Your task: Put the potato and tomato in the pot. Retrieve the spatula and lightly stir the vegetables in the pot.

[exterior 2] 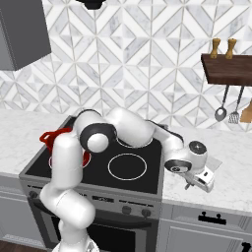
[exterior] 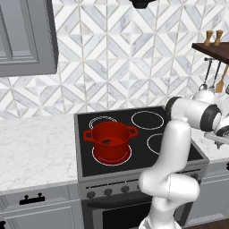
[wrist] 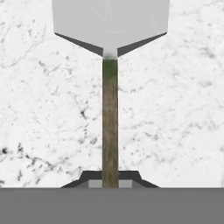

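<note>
bare counter (wrist: 183, 109) around spatula (wrist: 110, 118), pot (exterior: 109, 141) uncovered

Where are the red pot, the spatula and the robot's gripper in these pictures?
pot (exterior: 112, 144): left base view, on its red front wall.
spatula (wrist: 110, 24): hand view, on its pale grey blade.
gripper (wrist: 110, 180): hand view, between its fingertips, shut on the handle.

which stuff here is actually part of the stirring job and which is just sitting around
Job: the red pot on the stove, holding something dark; the spatula, clamped in the shut gripper.

Lying about: ladle and utensils hanging under the shelf; two shakers on it.
</note>
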